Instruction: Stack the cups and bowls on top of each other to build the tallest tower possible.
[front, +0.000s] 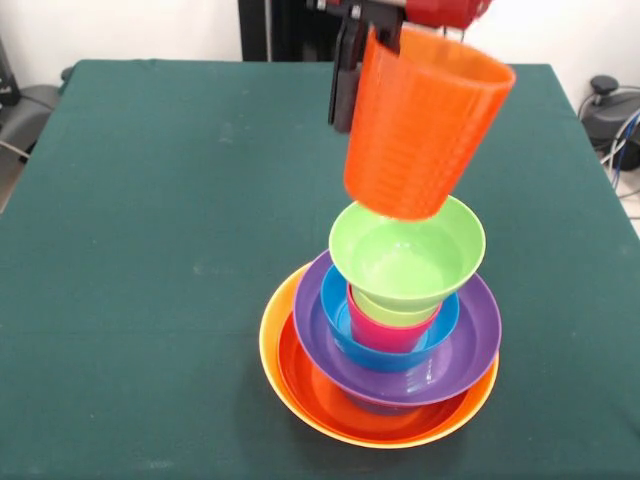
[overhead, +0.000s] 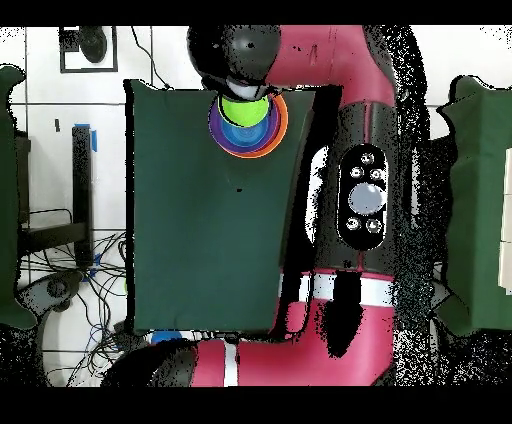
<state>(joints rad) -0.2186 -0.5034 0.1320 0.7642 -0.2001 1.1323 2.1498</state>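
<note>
Gripper (front: 372, 45): closed on rim of orange cup (front: 425, 125), held tilted just above green bowl (front: 407, 252) topping the tower (front: 385, 340) on worktop (front: 150, 250). Cup: light, stiff, smooth plastic, likely slippery; rim grip suits it.

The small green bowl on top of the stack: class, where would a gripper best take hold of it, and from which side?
Grip the green bowl by its thin flared rim, coming down from above once the held orange cup is clear. It sits open side up, and its lower body is sunk among the stack's other pieces, so only the rim is free.
</note>
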